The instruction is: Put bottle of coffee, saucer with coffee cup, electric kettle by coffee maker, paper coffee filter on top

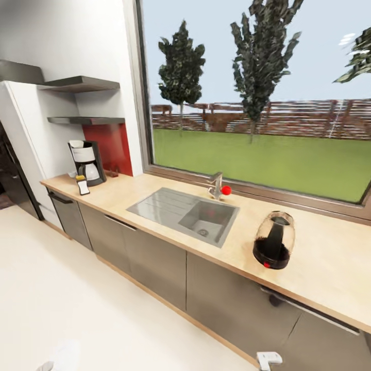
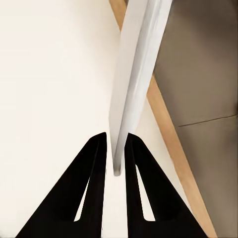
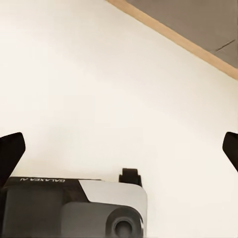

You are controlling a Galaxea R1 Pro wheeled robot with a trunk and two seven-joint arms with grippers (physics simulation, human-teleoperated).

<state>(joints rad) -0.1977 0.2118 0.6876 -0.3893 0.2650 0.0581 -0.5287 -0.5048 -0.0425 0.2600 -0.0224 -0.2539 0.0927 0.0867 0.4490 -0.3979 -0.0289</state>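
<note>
Clamping saucer [image 2: 130, 89] edge-on, L fingers [image 2: 94, 188]; R fingers [image 3: 10, 151] wide apart (over floor [image 3: 99, 89]).

The thin white thing [image 2: 130, 79] pinched in the left hand [image 2: 117, 148] runs off the picture's edge beyond the fingertips, so its shape cannot be told; the right hand [image 3: 119, 148] shows only its two black fingertips [image 3: 11, 148] at the picture's sides, the rest cut off; the small pale things [image 1: 72, 174] beside the coffee maker [image 1: 86, 163] are too small to name; the tabletop [image 1: 319, 268] continues past the frame.
</note>
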